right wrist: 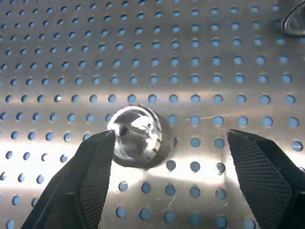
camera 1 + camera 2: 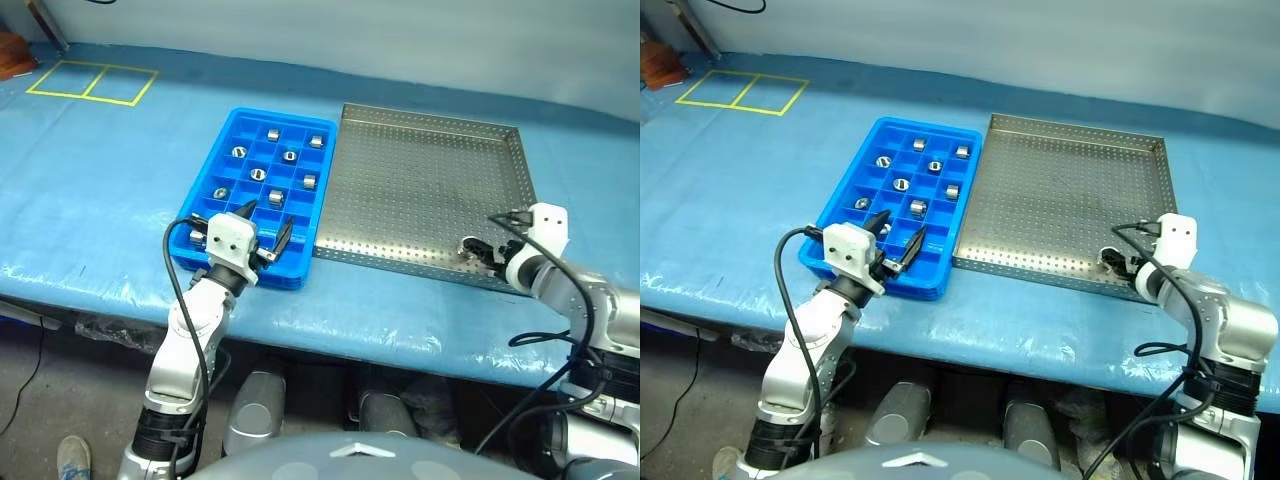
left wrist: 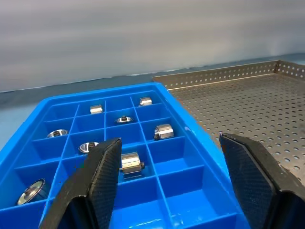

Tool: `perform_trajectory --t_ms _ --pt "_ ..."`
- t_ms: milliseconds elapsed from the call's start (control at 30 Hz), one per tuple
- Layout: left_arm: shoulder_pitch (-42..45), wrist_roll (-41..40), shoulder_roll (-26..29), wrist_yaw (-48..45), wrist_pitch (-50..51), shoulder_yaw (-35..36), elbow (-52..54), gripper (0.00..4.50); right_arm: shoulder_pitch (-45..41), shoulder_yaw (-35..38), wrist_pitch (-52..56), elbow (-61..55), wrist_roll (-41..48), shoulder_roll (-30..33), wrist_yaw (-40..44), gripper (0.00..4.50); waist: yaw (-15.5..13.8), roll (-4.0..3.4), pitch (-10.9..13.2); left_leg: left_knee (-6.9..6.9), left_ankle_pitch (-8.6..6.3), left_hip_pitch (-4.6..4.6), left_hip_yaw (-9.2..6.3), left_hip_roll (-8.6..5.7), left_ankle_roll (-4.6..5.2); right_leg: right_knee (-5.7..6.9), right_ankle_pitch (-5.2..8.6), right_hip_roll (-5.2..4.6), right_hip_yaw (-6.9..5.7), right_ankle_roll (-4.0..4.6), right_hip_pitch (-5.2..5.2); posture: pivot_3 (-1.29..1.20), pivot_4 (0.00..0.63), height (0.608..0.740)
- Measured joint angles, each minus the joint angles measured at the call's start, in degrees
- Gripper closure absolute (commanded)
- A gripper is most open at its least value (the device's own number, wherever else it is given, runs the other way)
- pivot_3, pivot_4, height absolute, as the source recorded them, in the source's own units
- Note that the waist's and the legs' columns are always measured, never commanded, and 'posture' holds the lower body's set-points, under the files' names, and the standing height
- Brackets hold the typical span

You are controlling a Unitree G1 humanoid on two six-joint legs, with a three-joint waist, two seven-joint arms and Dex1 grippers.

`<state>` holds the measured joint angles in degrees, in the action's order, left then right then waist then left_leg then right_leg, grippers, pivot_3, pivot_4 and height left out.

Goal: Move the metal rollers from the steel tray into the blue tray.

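The blue tray (image 2: pixel 203 180) lies left of the steel tray (image 2: pixel 420 180), and the two touch along their sides. Several metal rollers (image 2: pixel 290 156) sit in separate compartments of the blue tray. One roller (image 1: pixel 138 136) stands on the perforated base near the steel tray's front right corner. My right gripper (image 1: pixel 171 138) is open just above that roller, which lies toward one finger (image 1: pixel 90 176). A second roller's edge (image 1: pixel 293 21) peeks in nearby. My left gripper (image 2: pixel 264 225) hovers open and empty over the blue tray's near end.
The table has a blue covering (image 2: pixel 100 180), and its front edge runs just below both trays. Yellow tape squares (image 2: pixel 92 82) mark the far left. A brown object (image 2: pixel 12 55) sits at the far left corner. Black cables loop off both wrists.
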<state>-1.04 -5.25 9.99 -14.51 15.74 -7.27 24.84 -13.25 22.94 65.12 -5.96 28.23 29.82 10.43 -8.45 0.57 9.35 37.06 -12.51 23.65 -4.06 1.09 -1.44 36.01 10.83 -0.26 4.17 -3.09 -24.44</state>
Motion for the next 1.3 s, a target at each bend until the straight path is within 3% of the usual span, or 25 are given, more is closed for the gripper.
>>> perform_trajectory --t_ms 67,167,433,567,767,967,1300 --pt "0.17 0.02 -0.11 -0.17 -0.02 -0.02 -0.06 0.92 -0.86 -1.51 -0.66 0.23 -0.30 -0.76 0.70 0.57 0.52 0.03 -0.01 0.01 0.00 -0.05 0.01 0.01 0.00 0.00 -0.01 0.00 0.00 -0.01 0.04 0.32 0.150 0.740" --pt "0.43 0.03 -0.10 -0.48 -0.02 -0.07 -0.11 0.92 -2.32 -4.12 -1.06 0.87 -0.15 -1.73 2.38 1.15 0.92 0.02 -0.01 0.03 0.00 -0.07 0.01 0.01 0.00 0.01 -0.01 0.01 -0.01 -0.02 0.05 0.33 0.150 0.740" --pt "0.18 0.06 0.25 -0.29 -0.02 0.61 -0.10 0.92 -4.02 -7.37 -5.25 2.72 -1.75 -1.75 5.22 3.64 0.59 0.03 -0.01 0.03 -0.01 -0.03 -0.02 -0.01 0.02 0.00 -0.02 0.00 -0.01 -0.04 0.05 0.35 0.150 0.740" --pt "0.17 0.11 0.41 -0.15 -0.01 0.70 -0.07 0.92 -3.97 -7.77 -6.36 2.66 -1.30 -3.14 7.32 3.65 0.67 0.03 -0.01 0.02 -0.01 -0.04 -0.01 0.00 0.02 0.02 -0.02 0.01 -0.01 -0.04 0.03 0.35 0.150 0.740" --pt "-0.14 0.16 1.70 0.16 -0.01 2.58 0.18 0.92 -4.48 -8.76 -8.24 -4.11 6.24 -6.66 15.68 3.65 0.54 0.00 0.01 -0.01 -0.02 -0.02 -0.04 0.01 0.04 0.02 -0.02 0.02 -0.02 -0.04 0.00 0.38 0.150 0.740" --pt "-3.76 -0.07 5.56 -0.27 0.01 7.69 3.02 0.92 -10.82 -12.12 -12.44 -7.43 10.46 -12.63 19.46 3.65 0.32 -0.02 0.03 -0.02 -0.02 -0.02 -0.04 0.04 0.04 0.03 -0.02 0.02 -0.05 -0.04 -0.03 0.44 0.150 0.740" --pt "-11.39 -1.50 9.78 -1.78 0.07 16.39 7.87 0.92 -20.35 -30.62 -15.02 0.57 6.04 -14.57 28.39 3.65 -3.25 -0.05 0.05 -0.11 -0.03 0.01 -0.06 0.03 0.03 -0.01 0.00 -0.02 -0.13 0.01 -0.10 0.55 0.150 0.740"
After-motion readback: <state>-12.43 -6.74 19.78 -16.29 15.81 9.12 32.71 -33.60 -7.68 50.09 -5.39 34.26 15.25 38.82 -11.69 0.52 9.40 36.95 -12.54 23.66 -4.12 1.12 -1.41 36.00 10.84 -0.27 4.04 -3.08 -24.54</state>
